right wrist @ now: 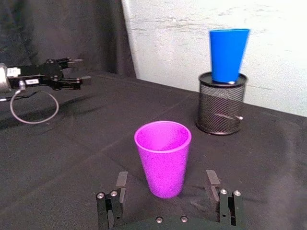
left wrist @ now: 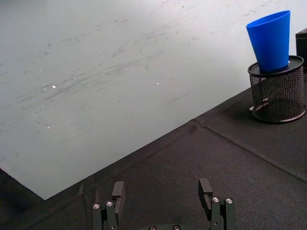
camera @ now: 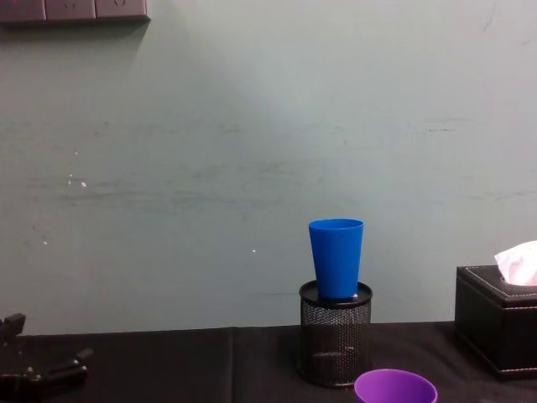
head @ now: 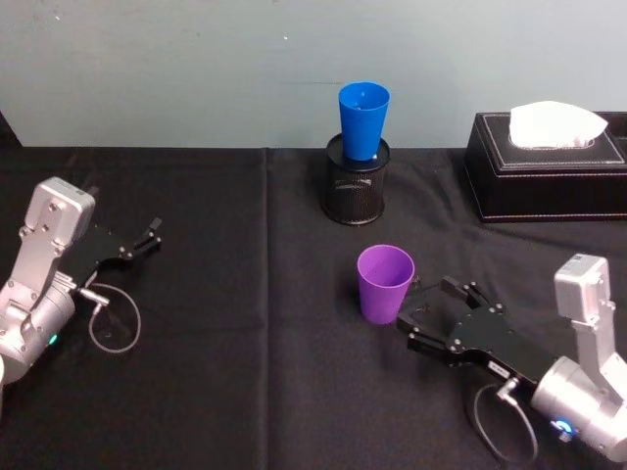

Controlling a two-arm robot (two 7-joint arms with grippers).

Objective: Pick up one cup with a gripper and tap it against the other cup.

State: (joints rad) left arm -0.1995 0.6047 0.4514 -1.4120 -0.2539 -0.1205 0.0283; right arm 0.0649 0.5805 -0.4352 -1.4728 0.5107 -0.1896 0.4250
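Purple plastic tumbler (head: 384, 284) is upright on the black tablecloth (head: 245, 323), mouth up, near the middle of the table. It's just ahead of my right gripper (head: 424, 305). In the right wrist view the cup lines up with the gap between the two black fingers (right wrist: 121, 181), its base at or just past the fingertips. I can't tell which. There's clear cloth on both sides, so no contact.

Right jaws are spread wide, wider than the cup, and hold nothing. The gripper sits low over the cloth, reaching in from the right front.

Left gripper (head: 152, 237) is at the left side of the table, low over the cloth and well away from both cups. Its jaws are spread apart with nothing between them. A loop of thin cable (head: 113, 323) lies on the cloth beside its wrist.

Containers:
- The purple tumbler is empty.
- The bright blue plastic tumbler (head: 363, 119) stands upright, mouth up, with its base resting on the closed top of the upturned black round mesh pen holder (head: 358, 191). What I see of its inside looks empty.
- The holder is at the back of the table near the wall, behind the purple tumbler and apart from it.
- A black rectangular tissue box (head: 544, 181) is to the right of the holder, with a white tissue (head: 556, 124) sticking out the top.
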